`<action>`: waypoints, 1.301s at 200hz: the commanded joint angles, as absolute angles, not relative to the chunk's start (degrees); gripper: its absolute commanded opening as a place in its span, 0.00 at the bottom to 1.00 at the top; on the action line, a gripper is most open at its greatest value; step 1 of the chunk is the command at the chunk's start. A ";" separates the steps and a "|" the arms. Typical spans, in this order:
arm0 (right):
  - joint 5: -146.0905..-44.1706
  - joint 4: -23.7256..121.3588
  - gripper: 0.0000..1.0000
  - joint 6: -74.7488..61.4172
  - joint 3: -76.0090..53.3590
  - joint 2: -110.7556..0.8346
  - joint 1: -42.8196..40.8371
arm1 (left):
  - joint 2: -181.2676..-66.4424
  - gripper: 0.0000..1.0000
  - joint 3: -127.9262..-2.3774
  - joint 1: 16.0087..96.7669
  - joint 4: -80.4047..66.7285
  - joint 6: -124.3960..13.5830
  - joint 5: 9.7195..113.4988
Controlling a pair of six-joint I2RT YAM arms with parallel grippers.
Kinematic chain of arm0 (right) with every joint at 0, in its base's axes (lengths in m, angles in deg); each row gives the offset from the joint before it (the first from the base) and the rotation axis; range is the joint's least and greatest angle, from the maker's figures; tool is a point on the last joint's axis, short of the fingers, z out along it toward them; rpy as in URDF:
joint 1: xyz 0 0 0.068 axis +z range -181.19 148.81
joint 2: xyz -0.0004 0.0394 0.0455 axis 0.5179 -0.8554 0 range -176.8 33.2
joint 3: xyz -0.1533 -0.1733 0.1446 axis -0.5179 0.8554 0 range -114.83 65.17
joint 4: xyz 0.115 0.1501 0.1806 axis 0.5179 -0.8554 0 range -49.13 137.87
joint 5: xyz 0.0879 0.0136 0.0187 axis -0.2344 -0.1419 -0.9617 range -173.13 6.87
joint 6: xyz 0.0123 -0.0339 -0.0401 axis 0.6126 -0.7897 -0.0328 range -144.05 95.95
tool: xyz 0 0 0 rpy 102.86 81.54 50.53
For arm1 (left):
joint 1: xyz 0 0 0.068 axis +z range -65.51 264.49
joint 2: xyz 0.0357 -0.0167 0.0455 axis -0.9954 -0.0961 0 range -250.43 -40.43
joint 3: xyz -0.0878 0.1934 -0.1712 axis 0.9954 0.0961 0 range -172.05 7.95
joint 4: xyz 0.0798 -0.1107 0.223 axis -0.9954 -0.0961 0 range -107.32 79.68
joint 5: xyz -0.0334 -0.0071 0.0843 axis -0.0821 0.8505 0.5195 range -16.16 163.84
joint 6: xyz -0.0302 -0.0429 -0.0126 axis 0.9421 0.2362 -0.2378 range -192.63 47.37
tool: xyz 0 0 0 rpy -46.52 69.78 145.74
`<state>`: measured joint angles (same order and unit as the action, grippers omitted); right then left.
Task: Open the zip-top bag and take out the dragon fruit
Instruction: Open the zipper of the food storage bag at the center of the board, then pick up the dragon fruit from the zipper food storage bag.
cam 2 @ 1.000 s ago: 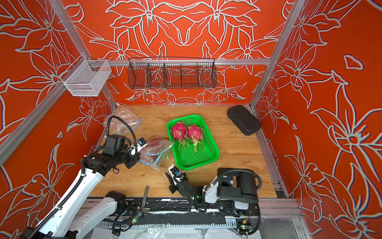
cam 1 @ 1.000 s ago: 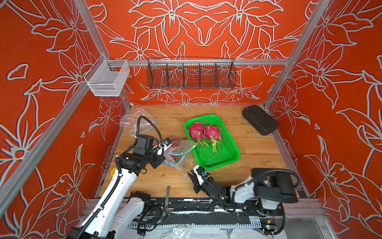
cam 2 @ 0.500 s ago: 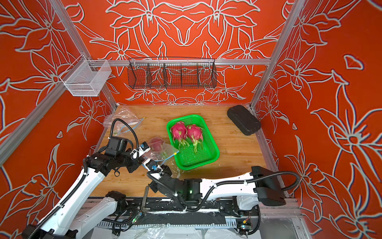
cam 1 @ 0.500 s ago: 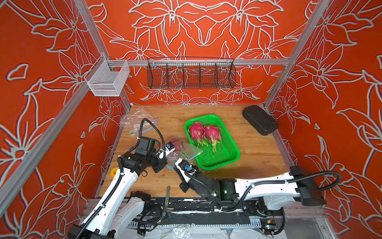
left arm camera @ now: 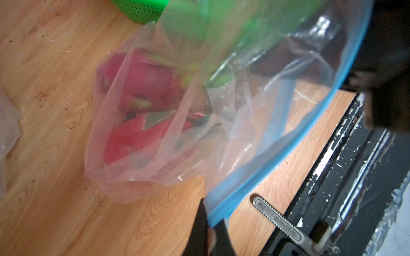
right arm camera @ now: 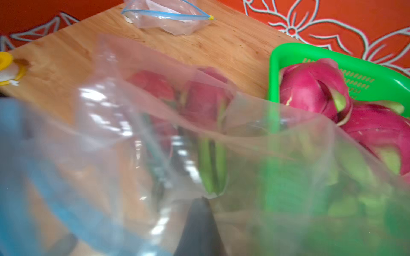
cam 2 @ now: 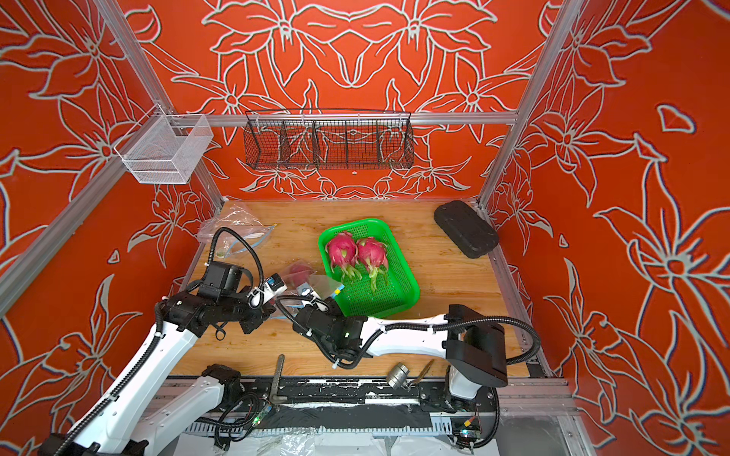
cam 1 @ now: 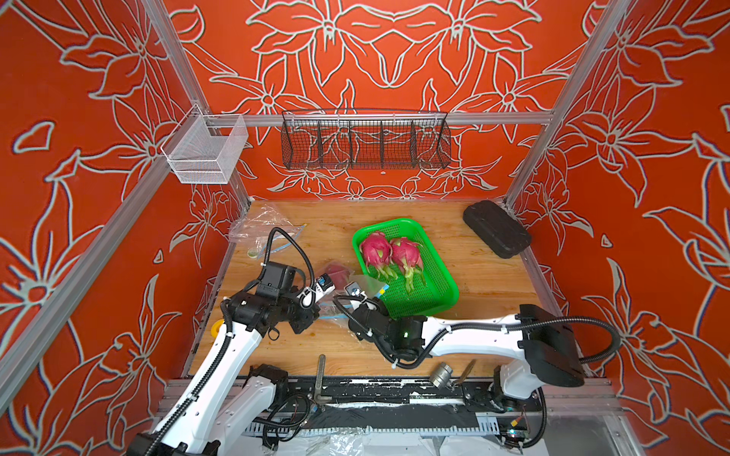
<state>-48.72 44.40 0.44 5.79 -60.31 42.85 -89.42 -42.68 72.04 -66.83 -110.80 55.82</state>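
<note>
Dragon fruit [left arm camera: 144, 88] lies bagged just beyond left tool [left arm camera: 210, 221] and right tool [right arm camera: 199, 217], only the left clamped onto zip-top bag [left arm camera: 244, 144].

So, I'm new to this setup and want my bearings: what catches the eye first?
The orange floral walls dominate. Mid-table, two magenta dragon fruits lie side by side in a green perforated tray. Just left of it, a clear zip-top bag holds more pink fruit.

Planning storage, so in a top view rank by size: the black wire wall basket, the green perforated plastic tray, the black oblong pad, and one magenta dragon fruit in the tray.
1. Black wire wall basket, though hung higher, nearer the camera, so unsure
2. Green perforated plastic tray
3. Black oblong pad
4. Magenta dragon fruit
</note>
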 commanded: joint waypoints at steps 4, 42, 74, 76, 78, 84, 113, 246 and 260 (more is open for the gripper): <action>-45.21 41.12 0.03 5.31 8.78 -58.58 42.67 | -88.16 0.00 -45.89 71.90 -72.16 -113.18 57.88; -52.57 46.26 0.13 -0.99 5.77 -58.39 42.88 | -88.19 0.00 -47.47 71.92 -76.15 -113.75 50.00; -58.32 50.93 0.43 -6.60 1.48 -63.15 42.49 | -88.07 0.56 -49.97 71.87 -79.18 -114.06 45.66; -58.58 51.11 0.44 -6.64 1.39 -63.39 42.34 | -88.07 0.58 -50.21 71.91 -79.48 -114.14 45.79; -58.95 51.29 0.45 -6.71 1.30 -63.70 42.14 | -88.02 0.61 -50.42 71.92 -79.66 -114.25 45.91; -60.19 51.83 0.47 -6.59 1.23 -64.47 41.54 | -87.98 0.66 -51.03 71.92 -80.21 -114.50 46.86; -68.31 54.40 0.53 -4.63 1.54 -67.80 38.72 | -89.29 0.71 -53.13 78.98 -78.82 -119.01 54.94; -82.56 66.42 0.51 -3.11 0.38 -81.81 34.42 | -123.04 0.77 -44.43 105.81 -54.27 -131.49 50.55; -84.05 68.24 0.39 -2.31 1.13 -82.28 33.74 | -126.88 0.75 -44.95 104.87 -52.01 -130.72 51.96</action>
